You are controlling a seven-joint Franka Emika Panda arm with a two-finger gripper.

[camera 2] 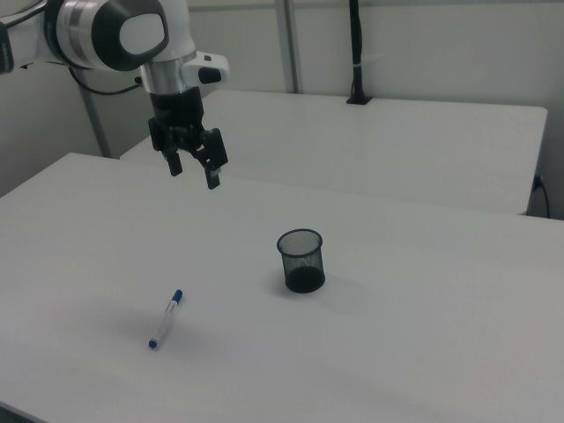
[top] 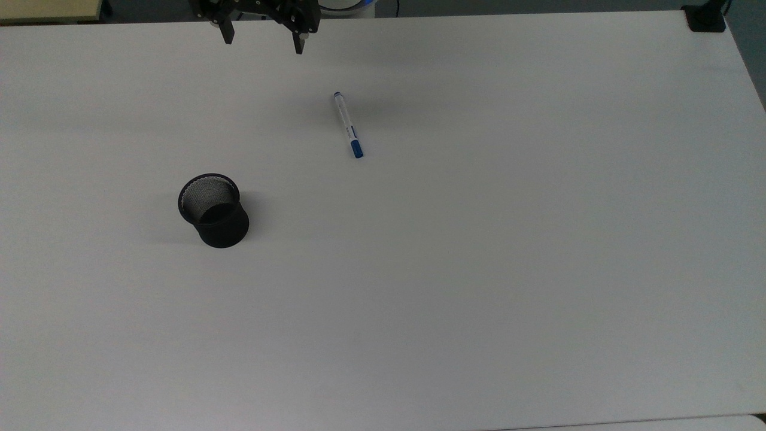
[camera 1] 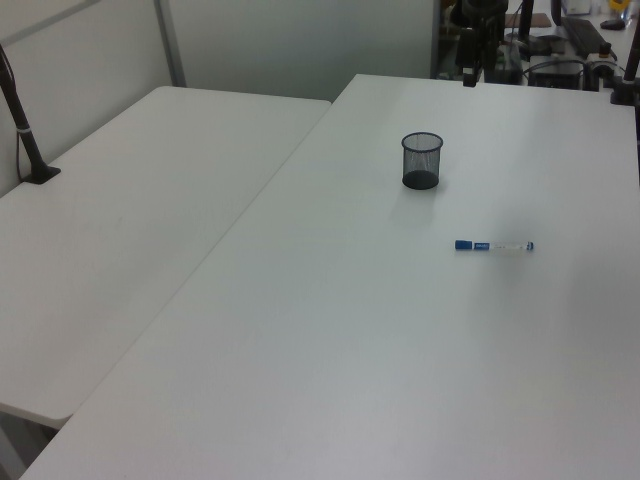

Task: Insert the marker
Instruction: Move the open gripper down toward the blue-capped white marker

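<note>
In the top view, left to right: a black mesh cup (top: 213,210) stands upright on the white table (top: 479,269). The end effector (top: 263,42) hangs near the far edge, fingers spread apart, holding nothing. The marker (top: 347,125) lies flat, well apart from the cup; its blue print is unreadable. A second white table (camera 2: 397,132) adjoins.

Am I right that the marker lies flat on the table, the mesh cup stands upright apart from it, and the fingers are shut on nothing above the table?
Not quite. The fingers are open, not shut, as the right view shows: the gripper hangs empty above the table. The rest holds: the marker lies flat, and the mesh cup stands upright apart from it.
</note>
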